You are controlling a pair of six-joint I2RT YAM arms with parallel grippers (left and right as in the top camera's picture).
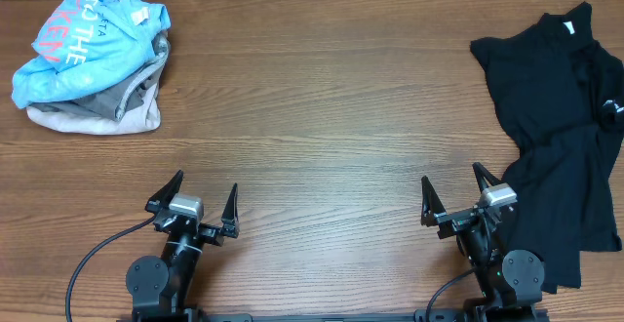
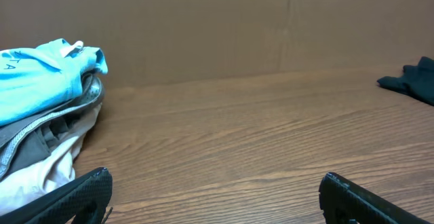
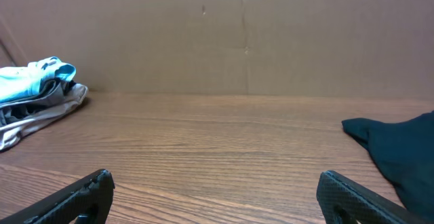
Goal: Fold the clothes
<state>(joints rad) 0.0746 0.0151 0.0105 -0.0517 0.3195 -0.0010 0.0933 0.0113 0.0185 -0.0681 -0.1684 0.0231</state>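
Black shirt lies lengthwise, collar at its far end. Left gripper and right gripper sit low, aimed forward, jaws spread wide.

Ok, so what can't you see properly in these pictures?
Overhead: the words on the light blue T-shirt are crumpled into folds, unreadable whole.
Overhead: the grey piece and cream piece lie mostly under it, so their kind is unclear.
Overhead and right wrist: the black shirt is cut off by the right edge.
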